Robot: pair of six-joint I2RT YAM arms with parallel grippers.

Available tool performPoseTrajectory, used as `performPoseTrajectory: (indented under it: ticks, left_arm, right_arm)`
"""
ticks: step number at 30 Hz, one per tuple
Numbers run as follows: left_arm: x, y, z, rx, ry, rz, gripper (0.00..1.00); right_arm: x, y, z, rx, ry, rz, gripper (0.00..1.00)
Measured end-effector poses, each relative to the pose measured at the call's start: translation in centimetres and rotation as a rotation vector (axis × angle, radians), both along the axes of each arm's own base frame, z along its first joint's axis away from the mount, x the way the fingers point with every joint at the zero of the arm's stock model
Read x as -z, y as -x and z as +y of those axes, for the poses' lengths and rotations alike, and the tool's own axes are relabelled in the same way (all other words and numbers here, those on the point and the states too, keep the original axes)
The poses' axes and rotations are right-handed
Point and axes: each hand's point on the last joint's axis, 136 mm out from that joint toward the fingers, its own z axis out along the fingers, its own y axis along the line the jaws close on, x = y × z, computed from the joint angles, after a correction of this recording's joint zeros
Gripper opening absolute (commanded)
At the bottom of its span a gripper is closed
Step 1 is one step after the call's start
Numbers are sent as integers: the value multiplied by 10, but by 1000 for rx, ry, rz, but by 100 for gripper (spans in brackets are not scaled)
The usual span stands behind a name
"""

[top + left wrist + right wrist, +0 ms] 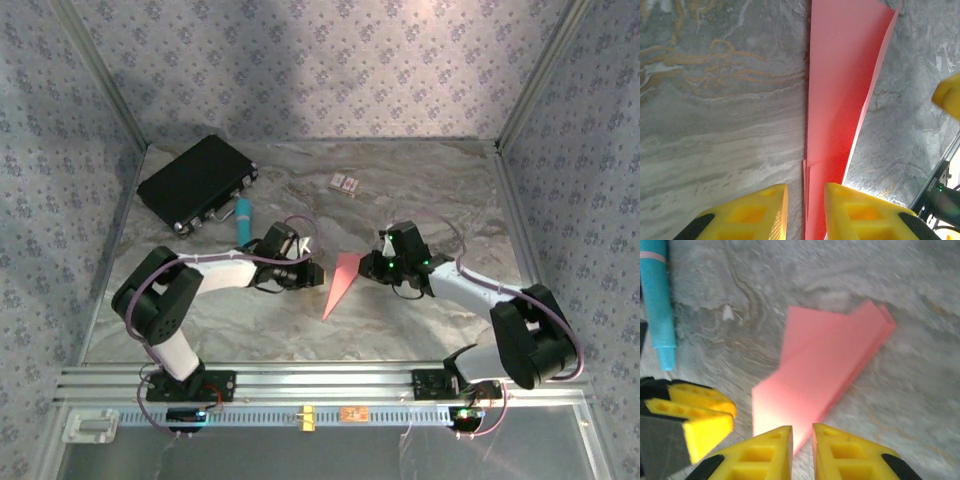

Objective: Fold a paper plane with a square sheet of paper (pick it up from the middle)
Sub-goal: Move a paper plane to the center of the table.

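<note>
The salmon-pink square sheet is folded into a slim pointed paper plane lying flat on the marble table between my two grippers. In the left wrist view the paper plane runs away from my left gripper. Its jaws stand slightly apart, the paper's folded end sits in the gap, and bare table shows beside it. My right gripper is also slightly open, with a corner of the paper plane just in front of its narrow gap. From above, the left gripper and right gripper flank the plane's wide end.
A teal marker lies behind the left arm; it is at the upper left of the right wrist view as the teal marker. A black case sits at the back left. A tiny patterned card lies at the back centre.
</note>
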Motion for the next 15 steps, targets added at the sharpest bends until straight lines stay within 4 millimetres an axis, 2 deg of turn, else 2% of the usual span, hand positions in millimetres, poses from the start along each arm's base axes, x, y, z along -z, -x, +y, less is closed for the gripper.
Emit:
performPoseTrajectory:
  ticks: [6,15]
  left_arm:
    - [-2,-2,-12,49,25,18,27]
    - [6,3,-13,90,5,48,27]
  right_arm:
    - [16,17,-8,11,20,57,20]
    - [19,21,-6,14,22,70,20]
